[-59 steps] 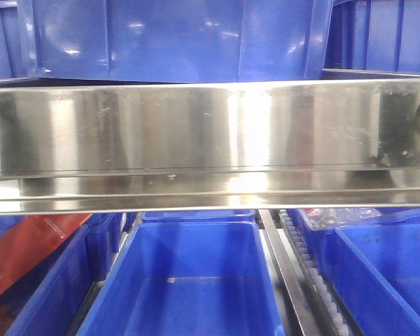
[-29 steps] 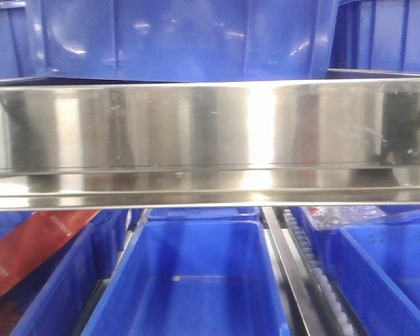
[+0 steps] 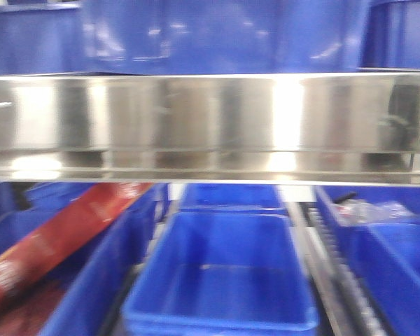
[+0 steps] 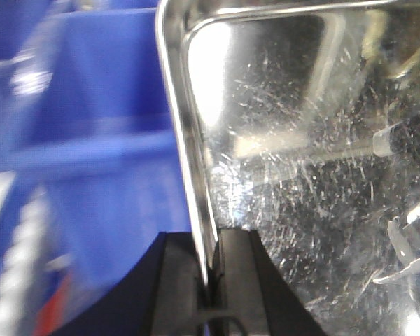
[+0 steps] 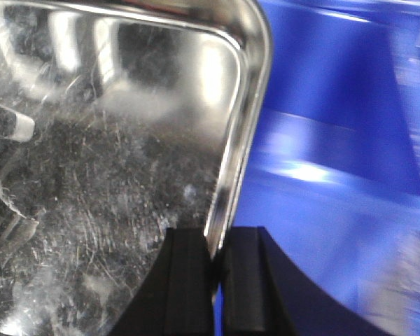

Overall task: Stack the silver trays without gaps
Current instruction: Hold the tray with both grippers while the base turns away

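Observation:
One silver tray shows in both wrist views, scratched and shiny, with a thin rounded rim. In the left wrist view the tray fills the right side, and my left gripper is shut on its left rim. In the right wrist view the tray fills the left side, and my right gripper is shut on its right rim. The tray hangs over blurred blue bins. In the front view I see neither the tray nor the grippers. No other silver tray is in view.
A long steel beam crosses the front view. Blue bins stand above it, and an open blue bin sits below. A red package lies lower left. A roller rail and a bin holding clear plastic are on the right.
The front view has shifted and blurred: the bins, the red package and the rail now sit further right in the picture, and the beam sits slightly higher.

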You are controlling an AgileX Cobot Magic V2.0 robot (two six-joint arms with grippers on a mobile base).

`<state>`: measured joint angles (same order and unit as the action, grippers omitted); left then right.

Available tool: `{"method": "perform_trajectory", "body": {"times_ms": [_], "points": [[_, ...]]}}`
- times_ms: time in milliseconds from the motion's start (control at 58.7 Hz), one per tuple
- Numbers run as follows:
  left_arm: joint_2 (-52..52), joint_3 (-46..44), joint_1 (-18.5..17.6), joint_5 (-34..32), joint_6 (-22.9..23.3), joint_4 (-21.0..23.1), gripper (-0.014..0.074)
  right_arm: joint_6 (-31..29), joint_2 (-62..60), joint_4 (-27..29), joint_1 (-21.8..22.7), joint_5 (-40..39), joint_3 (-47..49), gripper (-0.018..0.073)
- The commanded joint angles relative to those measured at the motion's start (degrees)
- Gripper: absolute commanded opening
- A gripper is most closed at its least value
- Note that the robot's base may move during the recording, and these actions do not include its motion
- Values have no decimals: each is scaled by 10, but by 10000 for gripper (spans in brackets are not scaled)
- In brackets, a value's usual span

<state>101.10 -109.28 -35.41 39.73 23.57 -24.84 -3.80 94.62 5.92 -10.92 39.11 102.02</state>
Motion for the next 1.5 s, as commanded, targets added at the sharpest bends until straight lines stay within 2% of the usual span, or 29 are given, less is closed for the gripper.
{"method": "perform_trajectory", "body": {"times_ms": [0,1483], "points": [[-8,-7,-10,-52,-4,20,0,-14,-6,29,-11,-27,6,-79],[-8,-7,-10,-52,-4,20,0,-14,-6,29,-11,-27,6,-79]]}}
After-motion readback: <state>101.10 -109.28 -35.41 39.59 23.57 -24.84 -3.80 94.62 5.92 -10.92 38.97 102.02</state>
